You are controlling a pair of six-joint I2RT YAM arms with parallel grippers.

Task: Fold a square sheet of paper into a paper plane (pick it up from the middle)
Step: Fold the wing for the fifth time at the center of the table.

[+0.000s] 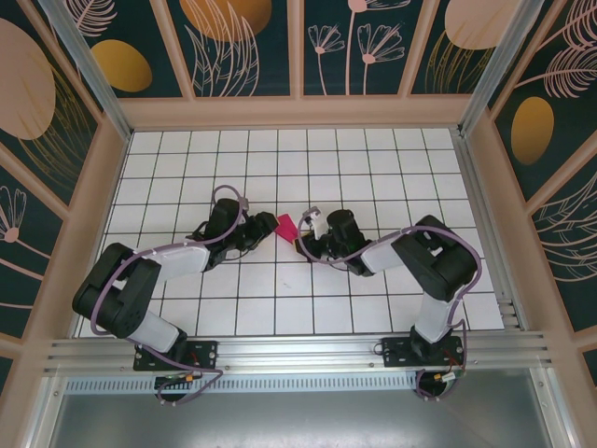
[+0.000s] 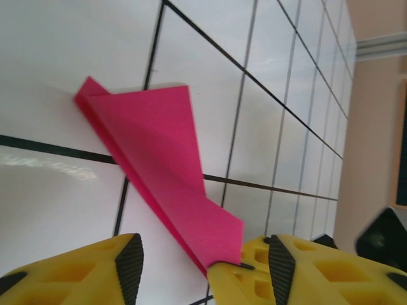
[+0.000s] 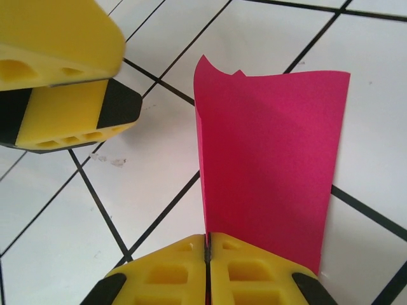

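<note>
The pink sheet of paper (image 1: 286, 226) is folded into a slim pointed shape with a crease along one side. It hangs just above the grid table between the two arms. My right gripper (image 3: 207, 244) is shut on its rear edge, and the paper (image 3: 267, 152) stands upright out of the closed fingers. My left gripper (image 2: 205, 270) is open, its black pads (image 2: 130, 267) off beside the paper's free end without touching it. The pointed front end (image 2: 86, 92) reaches down to the tiles. From the right wrist, the left gripper (image 3: 95, 82) is at the upper left.
White tiles with black grid lines (image 1: 373, 168) cover the table. Wooden frame walls (image 1: 298, 112) close it in at the back and sides. An aluminium rail (image 1: 308, 350) runs along the near edge by both arm bases.
</note>
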